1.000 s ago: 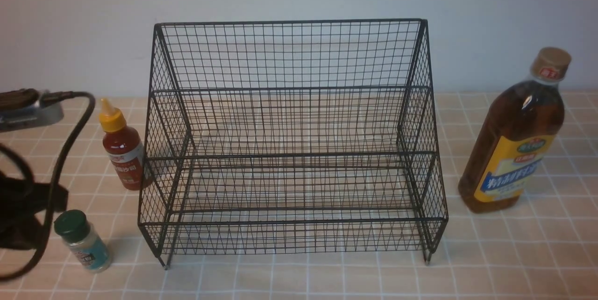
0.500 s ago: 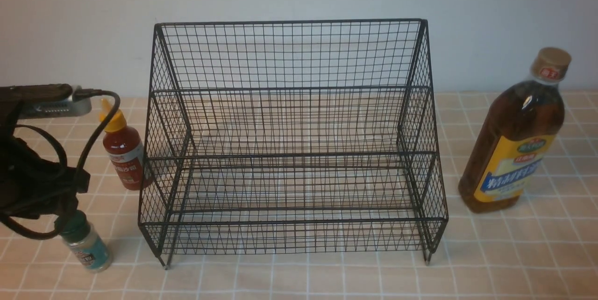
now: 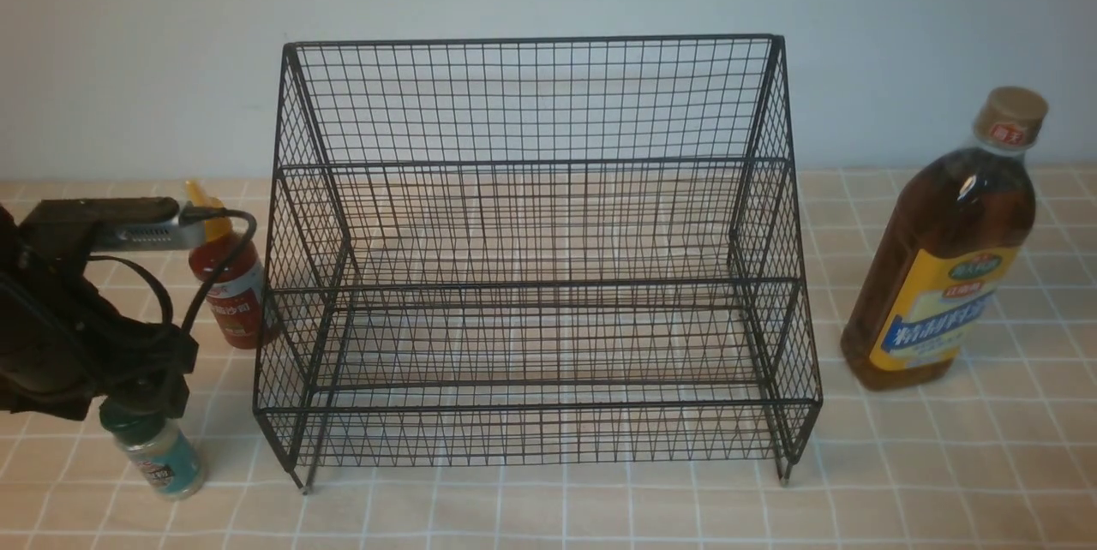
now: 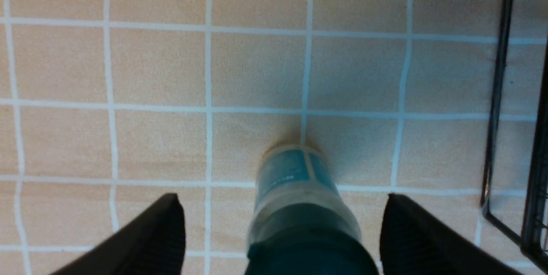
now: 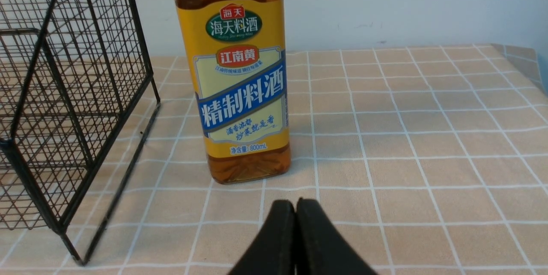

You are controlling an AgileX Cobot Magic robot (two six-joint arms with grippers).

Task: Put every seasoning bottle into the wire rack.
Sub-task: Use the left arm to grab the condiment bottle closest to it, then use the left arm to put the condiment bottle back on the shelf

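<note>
Shaker: the small clear shaker [image 4: 293,180], dark green cap and teal label, stands upright on the counter [image 3: 943,481], its cap roughly centred in the gap between the left jaws.
Left jaws: spread wide, one on each side of the cap, neither touching it, nothing gripped.
Step in hand: by my reading, the approach for a grasp on the shaker. No bottle is in the rack yet.
Doing it well: come down until the jaws bracket the cap's full side or the shoulder under it, not just its top edge. Keep the shaker centred so both sides meet it together and it does not tip. Close gently, since the shaker looks light and narrow. Lift straight up before any sideways travel.
Nearest obstacle: the wire rack [image 3: 531,40] has its front left corner near the shaker. The lift should clear the front rail before crossing over the lowest tier.
Red squeeze bottle [image 3: 231,297]: upright just beside the rack's left side, beyond the shaker, partly hidden behind the left arm [image 3: 60,344]. A wide swing could knock it.
Rack: mid-counter, with no bottle on any tier.
Right jaws: pressed shut on nothing, pointed at the tall amber bottle [image 5: 239,95] but apart from it.
Amber bottle: upright on the counter, right of the rack and apart from it.
</note>
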